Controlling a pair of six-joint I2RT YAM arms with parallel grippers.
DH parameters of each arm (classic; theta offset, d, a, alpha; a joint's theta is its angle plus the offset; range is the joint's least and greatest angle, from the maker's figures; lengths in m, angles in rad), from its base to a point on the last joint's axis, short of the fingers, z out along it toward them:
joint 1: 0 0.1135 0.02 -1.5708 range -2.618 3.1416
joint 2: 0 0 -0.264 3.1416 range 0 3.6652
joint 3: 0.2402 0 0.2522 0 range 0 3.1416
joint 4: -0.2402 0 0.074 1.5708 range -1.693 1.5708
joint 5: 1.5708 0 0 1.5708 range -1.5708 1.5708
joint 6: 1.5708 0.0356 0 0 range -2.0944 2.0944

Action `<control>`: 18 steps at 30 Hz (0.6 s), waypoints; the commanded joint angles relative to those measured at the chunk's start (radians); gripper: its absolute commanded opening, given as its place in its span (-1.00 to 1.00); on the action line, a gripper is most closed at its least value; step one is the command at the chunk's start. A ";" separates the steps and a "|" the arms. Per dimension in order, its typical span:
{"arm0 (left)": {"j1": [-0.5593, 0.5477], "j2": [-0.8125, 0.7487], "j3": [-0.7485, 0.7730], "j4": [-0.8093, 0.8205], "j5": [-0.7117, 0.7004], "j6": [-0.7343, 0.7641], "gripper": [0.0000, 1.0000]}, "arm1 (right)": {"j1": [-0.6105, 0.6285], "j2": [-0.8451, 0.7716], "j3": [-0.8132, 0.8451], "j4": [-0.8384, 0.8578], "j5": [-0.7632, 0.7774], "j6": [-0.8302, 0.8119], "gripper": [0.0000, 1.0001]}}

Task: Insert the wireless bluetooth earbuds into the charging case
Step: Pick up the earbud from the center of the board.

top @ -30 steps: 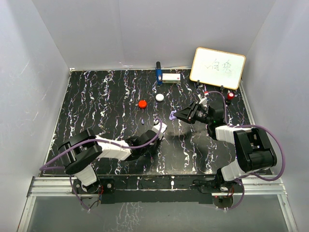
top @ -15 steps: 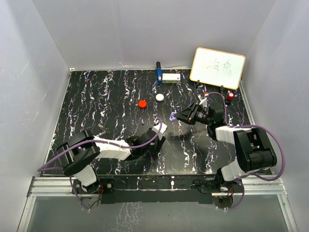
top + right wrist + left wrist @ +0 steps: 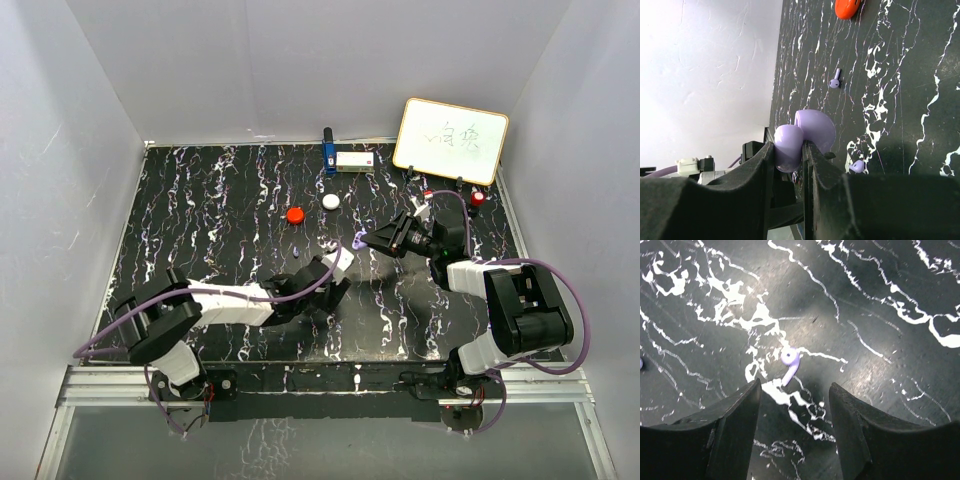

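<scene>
The charging case [image 3: 790, 142] is pale purple and hinged open, its lid [image 3: 816, 129] swung back. My right gripper [image 3: 789, 150] is shut on its base and holds it above the table; in the top view the case [image 3: 359, 240] shows at the gripper's [image 3: 372, 240] tip. Two small purple earbuds lie on the black marbled table, one [image 3: 835, 80] farther off, one [image 3: 857, 166] beneath the case. My left gripper [image 3: 795, 390] is open and low over the table, with a purple earbud [image 3: 789, 362] lying just ahead of its jaws. In the top view it [image 3: 335, 288] is at centre.
A round red pod [image 3: 295, 214] and a round white pod [image 3: 331, 201] lie further back. A white box [image 3: 355, 160] and a blue object [image 3: 328, 150] stand at the back edge. A whiteboard [image 3: 450, 140] leans at the back right, with a small red item [image 3: 479, 198] below it.
My left gripper has opened over the table. My right gripper holds the open case in nearly the same place.
</scene>
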 commanded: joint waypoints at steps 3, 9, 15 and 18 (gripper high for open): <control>0.031 0.058 0.103 -0.027 0.074 0.044 0.09 | -0.013 -0.032 -0.007 0.064 -0.013 -0.021 -1.00; 0.059 0.114 0.162 -0.067 0.112 0.048 0.07 | -0.021 -0.029 -0.007 0.063 -0.018 -0.021 -1.00; 0.077 0.148 0.199 -0.108 0.149 0.029 0.00 | -0.026 -0.026 -0.005 0.063 -0.024 -0.021 -1.00; 0.079 0.161 0.209 -0.125 0.155 0.024 -0.02 | -0.028 -0.024 -0.004 0.063 -0.025 -0.021 -1.00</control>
